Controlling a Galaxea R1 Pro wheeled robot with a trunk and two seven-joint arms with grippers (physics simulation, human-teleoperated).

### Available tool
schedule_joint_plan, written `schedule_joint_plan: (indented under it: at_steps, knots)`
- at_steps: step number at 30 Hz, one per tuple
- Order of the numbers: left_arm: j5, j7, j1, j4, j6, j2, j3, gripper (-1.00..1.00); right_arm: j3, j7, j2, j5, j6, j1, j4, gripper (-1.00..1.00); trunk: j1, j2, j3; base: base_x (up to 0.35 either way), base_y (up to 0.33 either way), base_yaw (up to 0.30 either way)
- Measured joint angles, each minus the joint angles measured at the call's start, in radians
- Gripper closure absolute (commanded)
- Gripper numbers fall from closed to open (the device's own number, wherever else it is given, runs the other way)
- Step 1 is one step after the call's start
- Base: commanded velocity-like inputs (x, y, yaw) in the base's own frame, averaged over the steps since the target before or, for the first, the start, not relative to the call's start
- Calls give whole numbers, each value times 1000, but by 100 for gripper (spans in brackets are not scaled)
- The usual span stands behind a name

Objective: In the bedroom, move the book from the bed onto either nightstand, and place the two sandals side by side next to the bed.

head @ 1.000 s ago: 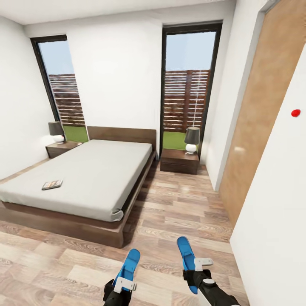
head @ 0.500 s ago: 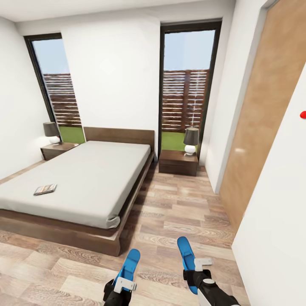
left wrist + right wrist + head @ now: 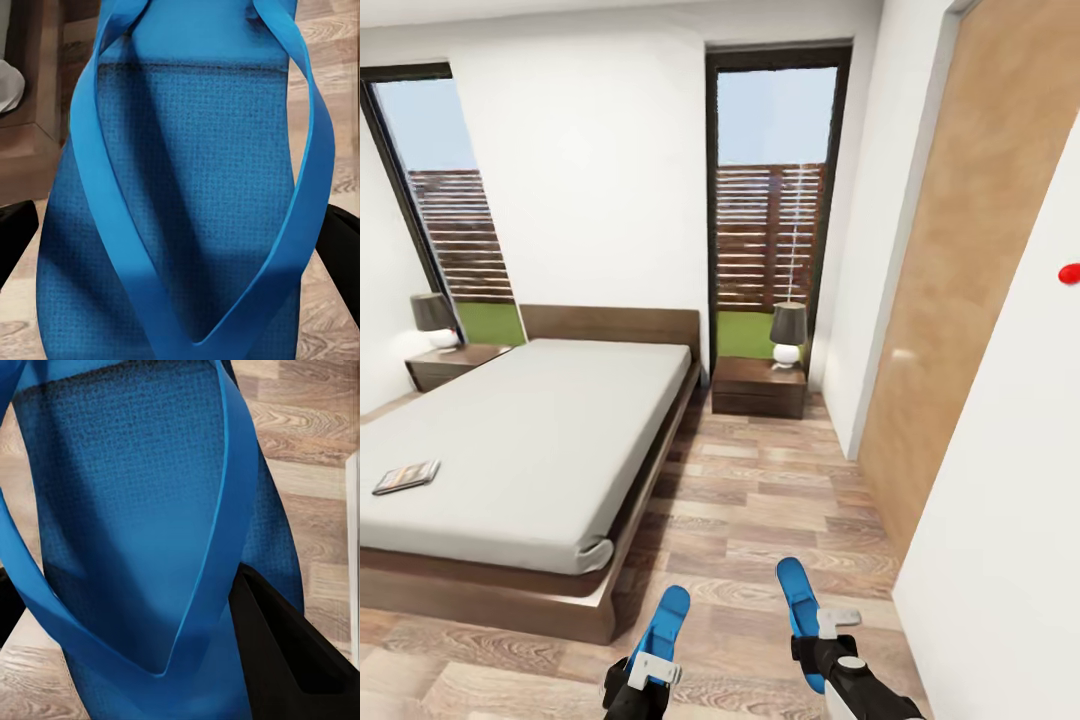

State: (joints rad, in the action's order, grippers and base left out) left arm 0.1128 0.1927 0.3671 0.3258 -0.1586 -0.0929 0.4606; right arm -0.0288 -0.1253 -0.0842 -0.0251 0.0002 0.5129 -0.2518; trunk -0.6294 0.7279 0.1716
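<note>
Two sandals, one clamped in the left jaws (image 3: 656,668), one in the right jaws (image 3: 822,632), none placed; book (image 3: 406,476) on the bed (image 3: 540,440) ahead.

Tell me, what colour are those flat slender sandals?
Bright blue sandals, best seen in the left wrist view.

The room is evenly and brightly lit, with daylight admitted through the two tall windows (image 3: 770,225). Soft shadow is cast along the bed frame (image 3: 650,490) onto the wood floor (image 3: 780,500). Strong wide-angle stretching is seen at the head view's edges. The sandal straps (image 3: 120,225) are rendered slightly soft in the wrist views.
</note>
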Motion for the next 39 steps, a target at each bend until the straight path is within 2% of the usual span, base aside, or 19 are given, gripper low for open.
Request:
schedule_joint_plan:
  at_steps: [29,39]
  knots:
    - [0,2,0,0,0,0,6,100,-1,0,0,0,0,-4,0,100,0,0,0,322,0,-14]
    - [0,2,0,0,0,0,8,100,-1,0,-1,0,-1,-5,0,100,0,0,0,322,0,-113]
